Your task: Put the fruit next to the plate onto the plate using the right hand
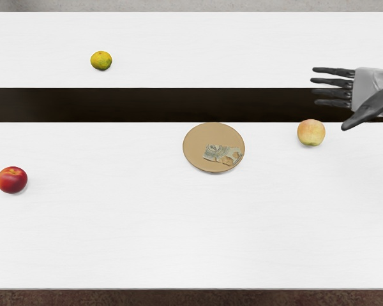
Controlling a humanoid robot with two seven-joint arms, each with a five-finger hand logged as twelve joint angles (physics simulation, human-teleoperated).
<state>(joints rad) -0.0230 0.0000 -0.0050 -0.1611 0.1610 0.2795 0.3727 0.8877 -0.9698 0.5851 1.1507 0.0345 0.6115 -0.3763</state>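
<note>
A round tan plate (pixel 204 141) with a small crumpled banknote on it lies flat near the middle of the near white table. To its right sits a yellow-pink apple (pixel 311 132), apart from the plate. My right hand (pixel 339 95) comes in from the right edge, above and right of that apple, over the dark gap. Its dark fingers are spread and point left, the thumb angled down. It holds nothing and does not touch the apple.
A red apple (pixel 12 180) rests at the far left of the near table. A yellow-green citrus fruit (pixel 101 60) sits on the far table (pixel 191 48), beyond the dark gap (pixel 147 105) between the two tabletops.
</note>
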